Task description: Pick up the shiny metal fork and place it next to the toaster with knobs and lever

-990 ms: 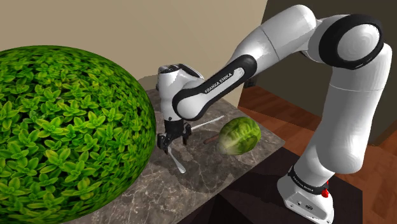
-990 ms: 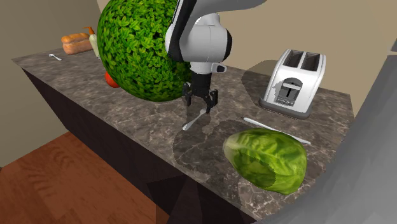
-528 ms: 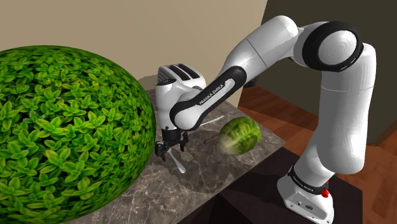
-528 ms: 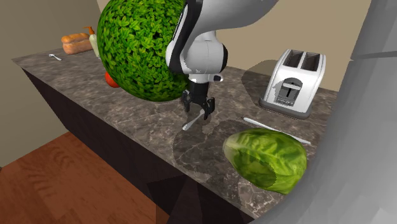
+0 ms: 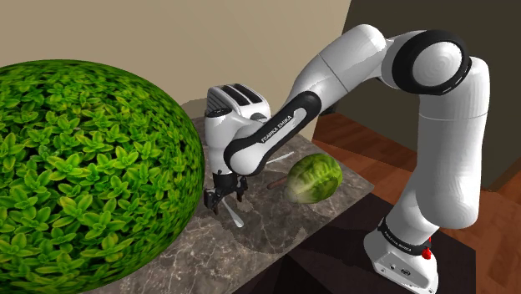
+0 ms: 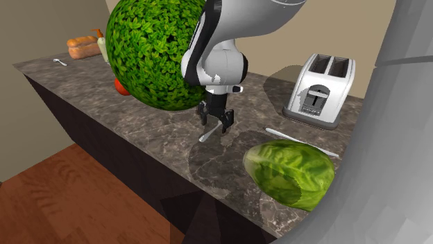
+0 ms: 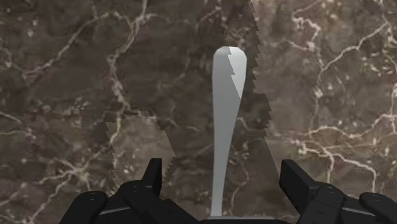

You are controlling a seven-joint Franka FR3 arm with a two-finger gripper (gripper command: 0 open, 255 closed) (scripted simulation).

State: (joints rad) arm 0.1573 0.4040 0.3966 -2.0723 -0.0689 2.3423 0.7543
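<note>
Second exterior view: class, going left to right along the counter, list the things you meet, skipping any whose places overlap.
In order: small white utensil → bread rolls → leafy green bush → fork → toaster.

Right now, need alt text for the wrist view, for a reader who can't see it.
The open black gripper straddles a pale grey fork lying flat on a dark marbled countertop, fingers either side of its handle without touching it. The handle runs away from the gripper to a rounded end.
</note>
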